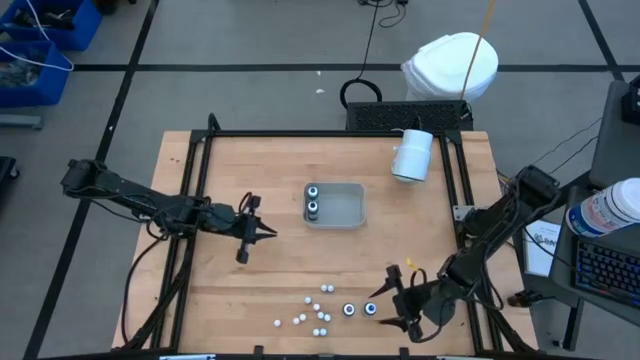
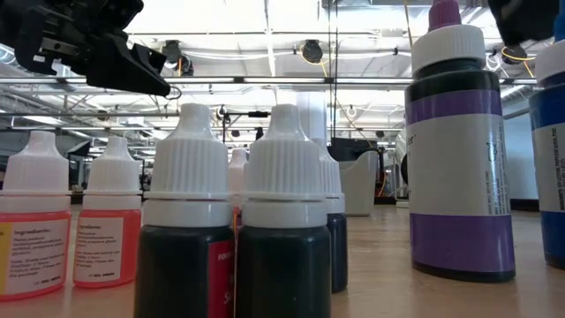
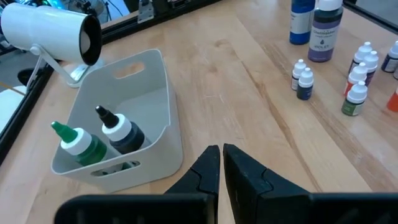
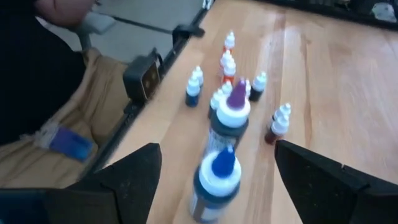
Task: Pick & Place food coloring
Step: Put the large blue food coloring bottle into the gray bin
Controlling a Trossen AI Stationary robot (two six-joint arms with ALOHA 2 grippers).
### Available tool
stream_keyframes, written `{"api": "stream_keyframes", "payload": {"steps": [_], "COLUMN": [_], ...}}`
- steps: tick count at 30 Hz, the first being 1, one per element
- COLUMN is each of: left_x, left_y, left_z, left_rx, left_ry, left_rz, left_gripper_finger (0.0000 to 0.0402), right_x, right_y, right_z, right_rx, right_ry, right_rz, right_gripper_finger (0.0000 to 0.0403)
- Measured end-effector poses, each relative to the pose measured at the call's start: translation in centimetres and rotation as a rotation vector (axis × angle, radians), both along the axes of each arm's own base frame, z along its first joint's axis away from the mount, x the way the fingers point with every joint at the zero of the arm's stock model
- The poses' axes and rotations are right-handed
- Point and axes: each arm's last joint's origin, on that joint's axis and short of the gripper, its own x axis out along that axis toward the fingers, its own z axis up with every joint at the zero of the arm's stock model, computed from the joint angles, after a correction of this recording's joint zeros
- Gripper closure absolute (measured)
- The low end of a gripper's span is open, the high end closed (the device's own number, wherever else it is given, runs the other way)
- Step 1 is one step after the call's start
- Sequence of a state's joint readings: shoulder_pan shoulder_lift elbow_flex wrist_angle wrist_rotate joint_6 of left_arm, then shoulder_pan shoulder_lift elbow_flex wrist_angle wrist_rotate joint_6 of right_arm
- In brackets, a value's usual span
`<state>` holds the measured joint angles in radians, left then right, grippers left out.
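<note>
Two larger food coloring bottles stand upright near the table's front edge, one blue-topped (image 4: 214, 180) and one purple-topped (image 4: 231, 112). My right gripper (image 4: 217, 148) is open wide just to their right, its fingers (image 4: 134, 180) spread to either side of the blue-topped bottle's line and clear of it. Several small white-capped bottles (image 1: 315, 308) stand to the left of those two. A green-topped bottle (image 3: 81, 144) and a black-topped bottle (image 3: 121, 132) stand in the grey tray (image 3: 163, 102). My left gripper (image 3: 221, 163) is shut on nothing, above the table left of the tray.
A large white cylindrical lamp stands on its base at the back right of the table, behind the tray (image 1: 350, 205). Black frame rails run along the table's edges (image 1: 200, 180). Bare wood lies between the tray and the front bottles.
</note>
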<state>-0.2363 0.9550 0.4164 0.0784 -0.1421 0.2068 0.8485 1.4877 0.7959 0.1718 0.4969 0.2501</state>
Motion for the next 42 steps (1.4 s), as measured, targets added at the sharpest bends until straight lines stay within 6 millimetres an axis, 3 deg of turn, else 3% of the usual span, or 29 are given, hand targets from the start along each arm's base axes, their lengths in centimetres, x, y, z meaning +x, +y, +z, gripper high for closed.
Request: {"api": "stream_keyframes", "payload": {"steps": [14, 27, 42], "left_x": [0.0, 0.0, 0.0], "left_y": [0.0, 0.0, 0.0], "left_z": [0.0, 0.0, 0.0], "left_rx": [-0.017, -0.030, -0.029], "left_ry": [0.002, 0.004, 0.004], "left_rz": [0.008, 0.013, 0.013], "left_gripper_finger": [0.0371, 0.0371, 0.0371], "right_x": [-0.6, 0.7, 1.6], "right_y": [-2.3, -1.2, -1.8], "right_z": [-2.9, -4.5, -5.7], "right_rx": [0.145, 0.156, 0.133], "right_ry": [-0.065, -0.076, -0.056], "right_rz": [-0.028, 0.041, 0.005], "right_gripper_finger": [0.0106, 0.0110, 0.0110]}}
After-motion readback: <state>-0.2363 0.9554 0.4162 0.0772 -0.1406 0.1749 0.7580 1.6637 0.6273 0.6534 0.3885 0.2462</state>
